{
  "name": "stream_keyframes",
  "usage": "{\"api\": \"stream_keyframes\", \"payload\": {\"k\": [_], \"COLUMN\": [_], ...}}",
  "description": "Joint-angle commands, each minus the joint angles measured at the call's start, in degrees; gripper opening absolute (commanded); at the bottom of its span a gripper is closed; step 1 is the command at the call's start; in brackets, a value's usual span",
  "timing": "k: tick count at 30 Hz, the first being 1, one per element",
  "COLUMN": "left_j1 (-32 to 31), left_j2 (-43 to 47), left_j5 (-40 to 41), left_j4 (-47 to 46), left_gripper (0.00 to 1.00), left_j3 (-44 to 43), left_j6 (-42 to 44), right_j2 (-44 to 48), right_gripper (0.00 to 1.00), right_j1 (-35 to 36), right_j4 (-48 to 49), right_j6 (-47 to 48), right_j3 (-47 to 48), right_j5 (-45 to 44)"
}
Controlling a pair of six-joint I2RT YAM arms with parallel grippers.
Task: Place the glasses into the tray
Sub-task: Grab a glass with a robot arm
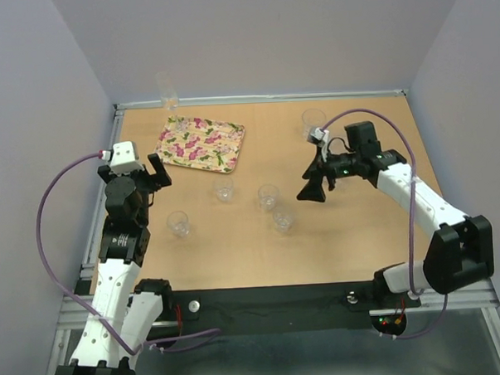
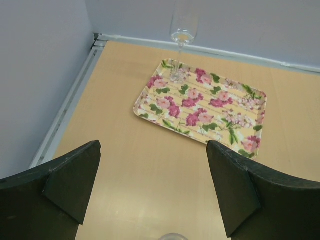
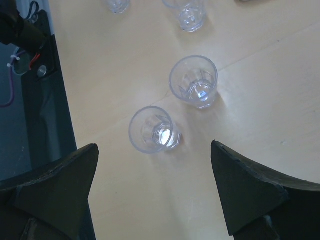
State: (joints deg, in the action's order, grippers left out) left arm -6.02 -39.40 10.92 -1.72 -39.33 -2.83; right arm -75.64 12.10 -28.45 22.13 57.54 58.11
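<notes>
The flowered tray point(image 1: 202, 145) lies at the table's back left and also shows in the left wrist view point(image 2: 200, 105). A tall clear glass point(image 1: 169, 93) stands at its far corner point(image 2: 181, 30). Several small clear glasses stand on the table: one point(image 1: 178, 223), one point(image 1: 223, 189), one point(image 1: 269, 197), one point(image 1: 282, 220), and one at the back right point(image 1: 313, 121). My left gripper point(image 1: 158, 179) is open and empty point(image 2: 152, 190), near the tray's left end. My right gripper point(image 1: 312, 189) is open and empty point(image 3: 152, 190), above two glasses point(image 3: 194, 81) point(image 3: 152, 129).
Grey walls close the table at the back and both sides, with a metal rail point(image 2: 70, 107) along the left edge. A black strip point(image 1: 272, 307) runs along the near edge. A glass rim point(image 2: 172, 236) shows at the bottom of the left wrist view.
</notes>
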Motion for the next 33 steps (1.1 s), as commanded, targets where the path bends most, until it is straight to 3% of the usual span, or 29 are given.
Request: {"api": "stream_keyframes", "payload": {"k": [1,8,15,17,20,33], "left_j1": [-0.04,-0.04,-0.04,-0.04,-0.04,-0.04], "left_j2": [2.83,3.80,3.36,3.71,4.06,4.33], "left_j5": [1.22,0.86,-1.43,-1.34,-1.43,-2.13], "left_j4": [-3.12,-3.73,-3.82,-3.82,-3.91,-3.91], "left_gripper": [0.99,0.99,0.99,0.99,0.99,0.99], "left_j3": [2.32,2.59,2.59,2.68,2.77,2.68], "left_j6": [1.16,0.99,0.63,0.46,0.37,0.19], "right_j2": [-4.33,-16.46,-23.85,-25.87,-27.19,-31.50], "right_gripper": [0.97,0.87,0.79,0.72,0.63,0.43], "right_j1": [7.30,14.70,17.08,17.26,17.35,18.84], "right_j4": [-2.66,-3.28,-3.28,-3.37,-3.37,-3.55], "right_j6": [-0.95,-6.91,-10.52,-12.01,-12.81,-15.01], "right_j3": [7.66,18.38,23.14,23.67,24.37,26.49], "right_j5": [-11.06,-26.88,-33.21,-36.03,-37.01,-35.78]}}
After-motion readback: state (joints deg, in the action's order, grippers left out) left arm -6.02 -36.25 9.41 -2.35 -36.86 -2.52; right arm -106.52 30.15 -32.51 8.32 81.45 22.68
